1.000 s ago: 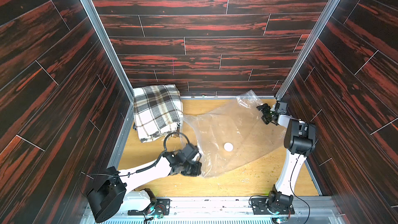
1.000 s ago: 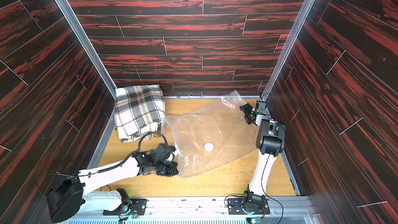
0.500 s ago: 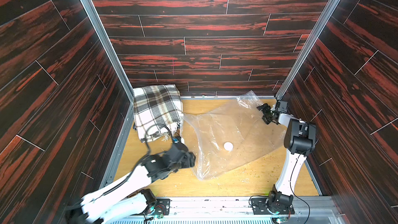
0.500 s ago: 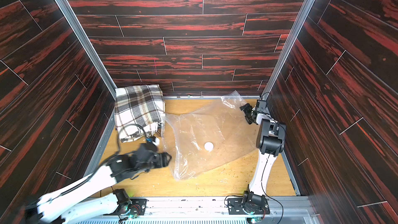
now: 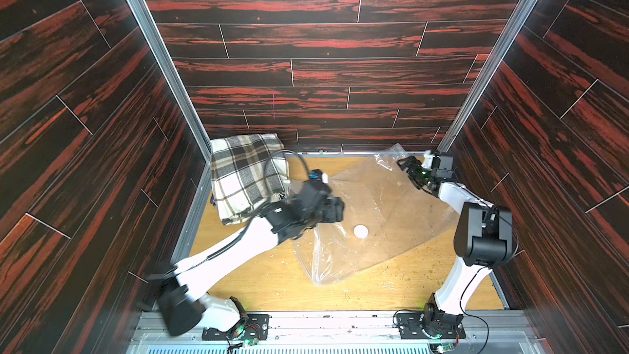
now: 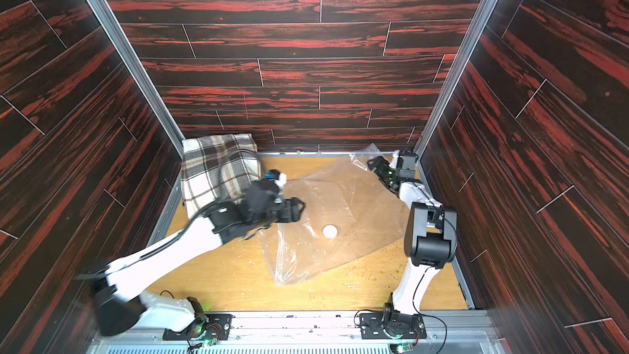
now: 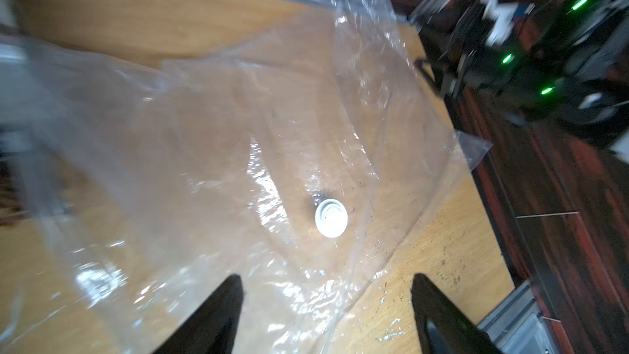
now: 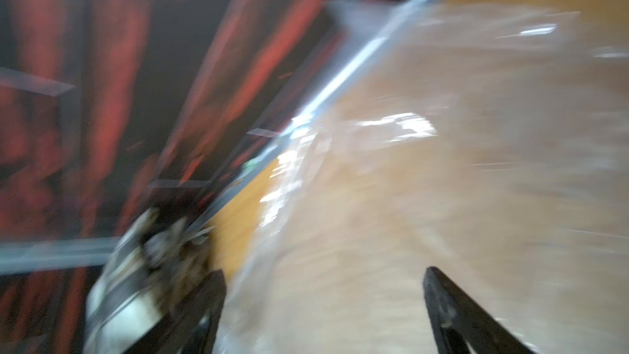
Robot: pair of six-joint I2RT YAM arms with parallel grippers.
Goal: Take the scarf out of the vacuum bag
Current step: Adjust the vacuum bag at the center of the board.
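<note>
The plaid cream-and-brown scarf (image 5: 245, 175) (image 6: 218, 168) lies folded in the back left corner, outside the vacuum bag. The vacuum bag (image 5: 391, 206) (image 6: 357, 206) (image 7: 221, 124) lies flat and empty on the wooden table, its white valve (image 5: 360, 231) (image 7: 331, 217) facing up. My left gripper (image 5: 337, 209) (image 6: 299, 209) (image 7: 326, 280) hovers open over the bag's left edge with nothing between its fingers. Near the bag's raised back right corner my right gripper (image 5: 406, 168) (image 6: 377, 166) (image 8: 323, 277) is open. The right wrist view is blurred; it shows the bag (image 8: 442, 165) and the scarf (image 8: 153, 260).
Dark red wood-pattern walls (image 5: 306, 73) close in the table (image 5: 272, 284) on three sides. A metal rail (image 5: 323, 325) with both arm bases runs along the front edge. Bare wood shows in front of the bag.
My left gripper has opened and let go of the bag's front left edge, then swung up and toward the back right. The bag's edge has dropped flat. The right arm barely moved.
</note>
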